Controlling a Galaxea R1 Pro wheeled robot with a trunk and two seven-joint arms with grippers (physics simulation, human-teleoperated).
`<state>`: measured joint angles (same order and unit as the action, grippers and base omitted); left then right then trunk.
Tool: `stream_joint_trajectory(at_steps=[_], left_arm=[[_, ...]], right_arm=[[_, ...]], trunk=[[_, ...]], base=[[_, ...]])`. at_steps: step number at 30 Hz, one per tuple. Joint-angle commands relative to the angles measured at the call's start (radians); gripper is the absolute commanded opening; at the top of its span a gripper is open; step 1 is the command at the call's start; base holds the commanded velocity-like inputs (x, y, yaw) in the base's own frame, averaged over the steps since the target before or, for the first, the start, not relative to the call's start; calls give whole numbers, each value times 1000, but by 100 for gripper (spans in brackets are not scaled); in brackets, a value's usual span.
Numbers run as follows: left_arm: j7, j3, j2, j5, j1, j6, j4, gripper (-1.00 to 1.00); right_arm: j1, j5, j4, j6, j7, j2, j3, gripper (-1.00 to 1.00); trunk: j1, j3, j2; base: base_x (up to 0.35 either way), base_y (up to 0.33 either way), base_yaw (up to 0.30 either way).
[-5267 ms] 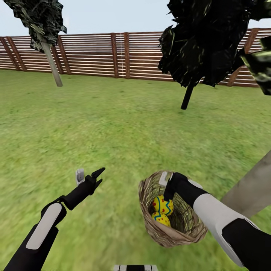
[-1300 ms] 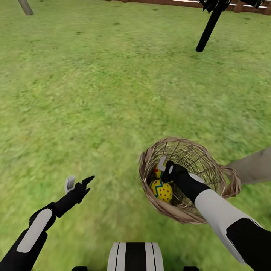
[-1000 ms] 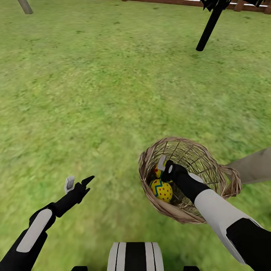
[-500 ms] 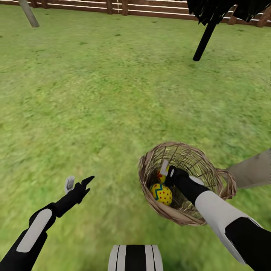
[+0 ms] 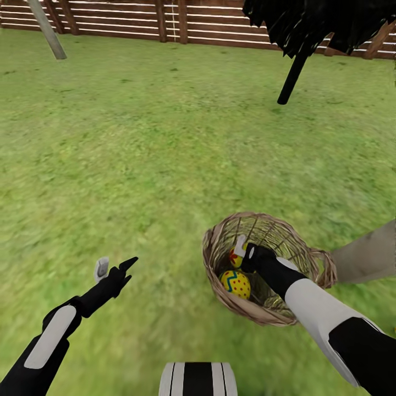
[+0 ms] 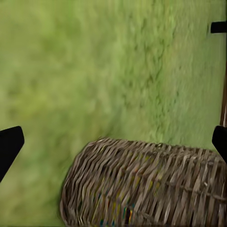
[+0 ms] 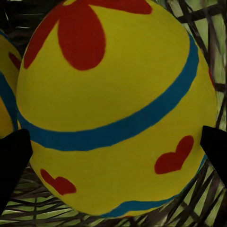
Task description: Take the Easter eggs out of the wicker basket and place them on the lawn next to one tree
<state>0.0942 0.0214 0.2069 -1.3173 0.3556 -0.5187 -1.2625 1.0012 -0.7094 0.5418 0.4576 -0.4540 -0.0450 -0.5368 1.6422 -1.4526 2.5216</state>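
Note:
The wicker basket (image 5: 308,258) lies on the lawn (image 5: 165,165) at the lower right, its woven side also showing in the left wrist view (image 6: 142,184). My right gripper (image 5: 244,252) reaches inside it. It is open, with its fingertips on either side of one Easter egg (image 7: 113,104). That egg is yellow with blue bands and red marks. A second egg (image 5: 235,284) lies nearer me in the basket. My left gripper (image 5: 114,266) hangs open over the grass, left of the basket, with nothing in it. A pale tree trunk (image 5: 368,256) rises just right of the basket.
Another pale trunk (image 5: 47,27) stands far away at the upper left. A dark tree with a thin black trunk (image 5: 291,77) stands at the upper right. A brown slatted fence (image 5: 165,22) closes the far side. Open grass spreads ahead and to the left.
The head camera has tilted back up a little, so more of the fence has come into view, but the basket sits in about the same place in the picture. Both arms hold nearly the same pose, the right gripper still in the basket.

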Motion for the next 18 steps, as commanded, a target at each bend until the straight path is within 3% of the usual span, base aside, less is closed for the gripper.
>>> stream_joint_trajectory(at_steps=[1, 13, 18], left_arm=[[1, 2, 0, -3, 0, -6, 0, 100], [1, 2, -1, -3, 0, -7, 3, 100], [0, 2, -1, -3, 0, -7, 3, 100]], right_arm=[[0, -12, 3, 3, -8, -1, -5, -100], [-4, -25, 6, -1, -19, -9, -6, -100], [-4, -24, 16, -1, -165, -37, -8, -100]], trunk=[[-1, 3, 0], [-6, 50, -3], [-8, 69, -4]], base=[[0, 0, 0], [0, 0, 0], [0, 0, 0]])
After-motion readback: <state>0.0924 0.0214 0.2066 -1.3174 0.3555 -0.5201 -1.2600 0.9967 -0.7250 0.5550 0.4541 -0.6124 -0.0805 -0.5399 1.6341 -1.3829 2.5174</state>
